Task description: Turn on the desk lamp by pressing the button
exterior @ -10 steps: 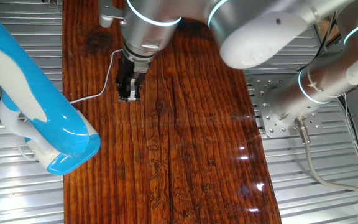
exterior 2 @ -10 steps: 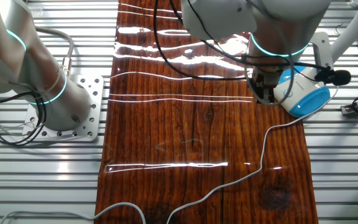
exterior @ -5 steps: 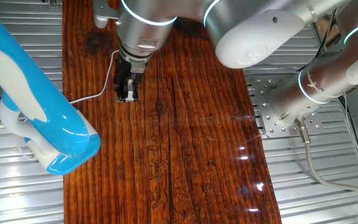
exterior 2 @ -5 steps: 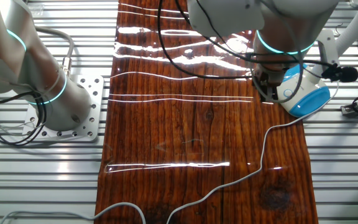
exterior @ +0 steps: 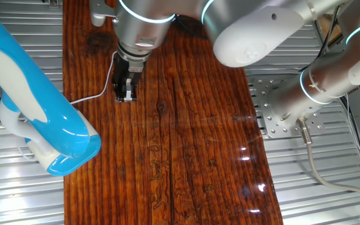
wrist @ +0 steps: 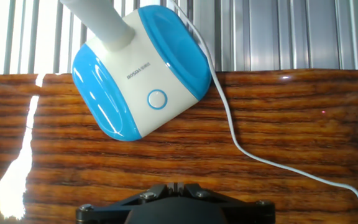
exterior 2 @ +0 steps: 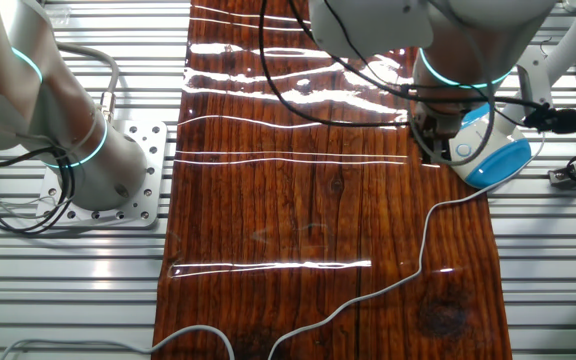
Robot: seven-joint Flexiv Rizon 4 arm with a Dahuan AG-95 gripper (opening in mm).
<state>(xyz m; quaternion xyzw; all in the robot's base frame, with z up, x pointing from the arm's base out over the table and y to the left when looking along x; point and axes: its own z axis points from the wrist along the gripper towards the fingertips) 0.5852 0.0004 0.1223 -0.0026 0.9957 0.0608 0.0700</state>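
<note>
Lamp base (wrist: 143, 71), white with sky-blue sides, sits at the edge of the wooden tabletop (wrist: 179, 149), at about 11 o'clock in the hand view, partly overhanging the ribbed metal surface (wrist: 278, 34) beyond. A round blue-ringed button (wrist: 157, 99) lies on the base's white centre, toward its near edge. The white neck (wrist: 95, 22) leaves the base toward 11 o'clock, and a thin white cord (wrist: 241, 143) runs from the base's 2 o'clock corner down across the wood toward 4 o'clock. In one fixed view the desk lamp (exterior: 33, 94) shows as a long blue-and-white body slanting from 10 o'clock down to 5 o'clock at the left of the board. The gripper (exterior: 125, 95) hangs above the wood at roughly 2 o'clock from the lamp's lower end, apart from it. In the other fixed view it seems just beside the base (exterior 2: 493, 155), though the arm (exterior 2: 448, 50) covers much of it. The fingers are closed.
</note>
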